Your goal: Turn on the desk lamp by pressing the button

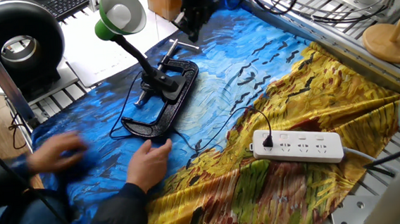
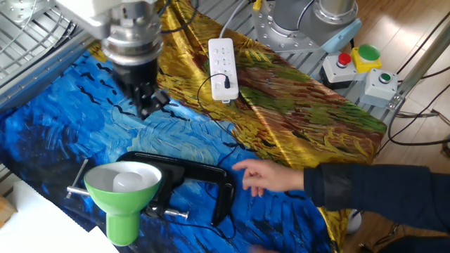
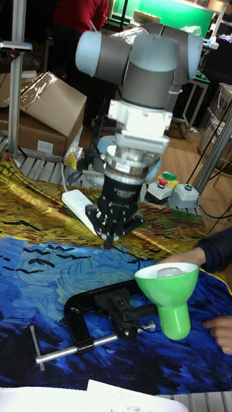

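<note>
While gripper point(image 3: 111, 243) hovers mid-frame — finger state unclear.
Desk lamp point(image 1: 152, 80): heavy stiff clamp, bendy neck — press the button only, gently.

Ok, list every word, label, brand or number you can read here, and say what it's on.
No text can be read in any view.
Power strip: marks by the sockets too small to read.
Gripper: a pale label on the wrist above it, blurred.
Desk lamp: no print visible.
Boxes with coloured buttons: no lettering legible.

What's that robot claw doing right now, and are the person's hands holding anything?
Gripper: holds nothing; open or shut cannot be told.
Nearer hand: empty, resting on the cloth.
Other hand: blurred, cannot tell.
</note>
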`<state>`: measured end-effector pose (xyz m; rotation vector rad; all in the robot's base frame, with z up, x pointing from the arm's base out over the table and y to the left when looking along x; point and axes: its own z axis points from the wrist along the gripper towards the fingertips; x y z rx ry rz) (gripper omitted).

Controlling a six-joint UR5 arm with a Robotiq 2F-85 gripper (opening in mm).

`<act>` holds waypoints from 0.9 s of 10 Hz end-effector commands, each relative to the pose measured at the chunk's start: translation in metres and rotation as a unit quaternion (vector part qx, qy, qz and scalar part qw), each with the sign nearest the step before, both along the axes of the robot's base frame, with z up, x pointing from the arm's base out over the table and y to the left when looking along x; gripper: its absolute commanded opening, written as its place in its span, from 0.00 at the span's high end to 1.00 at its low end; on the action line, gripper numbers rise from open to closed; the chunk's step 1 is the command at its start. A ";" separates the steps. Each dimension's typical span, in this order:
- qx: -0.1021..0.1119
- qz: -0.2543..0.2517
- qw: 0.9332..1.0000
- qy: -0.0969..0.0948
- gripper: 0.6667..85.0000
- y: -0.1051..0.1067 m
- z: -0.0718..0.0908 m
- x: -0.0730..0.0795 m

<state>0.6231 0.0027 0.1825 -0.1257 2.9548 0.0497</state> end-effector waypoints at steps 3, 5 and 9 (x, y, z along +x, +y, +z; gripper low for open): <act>-0.002 0.068 0.998 -0.013 1.00 0.034 -0.021 0.033; -0.009 0.082 0.997 -0.008 1.00 0.043 -0.027 0.032; -0.030 0.107 0.994 -0.013 1.00 0.020 -0.022 0.028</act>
